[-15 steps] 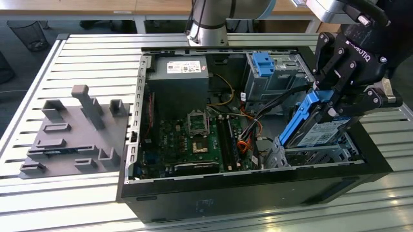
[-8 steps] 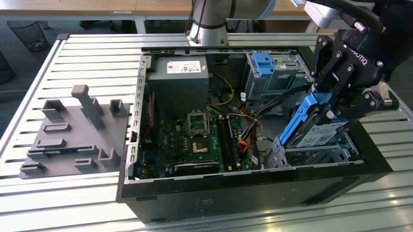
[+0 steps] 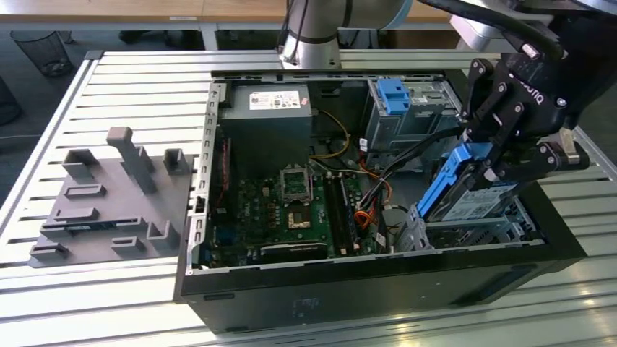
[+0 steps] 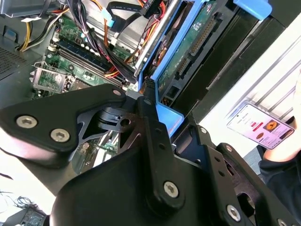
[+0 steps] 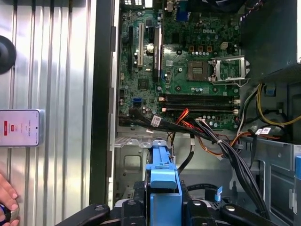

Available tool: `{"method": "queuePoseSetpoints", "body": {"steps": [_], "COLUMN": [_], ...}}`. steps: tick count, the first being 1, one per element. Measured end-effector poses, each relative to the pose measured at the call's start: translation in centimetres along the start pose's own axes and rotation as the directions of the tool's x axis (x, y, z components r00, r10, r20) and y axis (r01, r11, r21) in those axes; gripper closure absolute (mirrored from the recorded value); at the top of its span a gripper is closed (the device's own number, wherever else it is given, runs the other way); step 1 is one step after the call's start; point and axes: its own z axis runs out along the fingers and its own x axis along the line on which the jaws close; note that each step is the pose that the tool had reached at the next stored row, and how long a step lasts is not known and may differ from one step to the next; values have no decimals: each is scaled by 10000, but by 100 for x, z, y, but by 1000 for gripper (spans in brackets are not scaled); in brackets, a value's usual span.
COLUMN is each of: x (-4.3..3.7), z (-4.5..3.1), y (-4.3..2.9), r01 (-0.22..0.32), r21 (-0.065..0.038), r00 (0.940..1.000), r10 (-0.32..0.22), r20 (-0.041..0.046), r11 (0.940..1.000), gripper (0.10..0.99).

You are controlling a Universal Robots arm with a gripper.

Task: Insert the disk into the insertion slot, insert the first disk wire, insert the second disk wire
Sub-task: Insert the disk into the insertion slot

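Clamping the disk [image 3: 479, 200] in the hand [image 3: 501, 155], about upright at the mouth of the insertion slot [image 3: 463, 231]. Probably calling for lowering gently, squaring its edges with the slot, avoiding the cables [image 3: 410, 153] beside it.

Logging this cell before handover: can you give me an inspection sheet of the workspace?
Surface: slatted metal table, carrying an open computer case.
Job's things: disk about upright, lower end at the insertion slot, not seated.
Clutter: grey fixture block; phone beside the case.
Grippers: gripper shut on the disk.
Cables: loose orange and black wires inside the case.
Surroundings: waste bin; a person's hand near the phone.
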Motion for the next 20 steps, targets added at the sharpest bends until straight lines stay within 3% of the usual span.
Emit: {"method": "queuePoseSetpoints", "body": {"steps": [20], "x": [1], "z": [160], "y": [-6], "r01": [3], "r21": [0], "r00": [10000], "r10": [-3], "r20": [70], "r11": [10000], "gripper": [722]}}
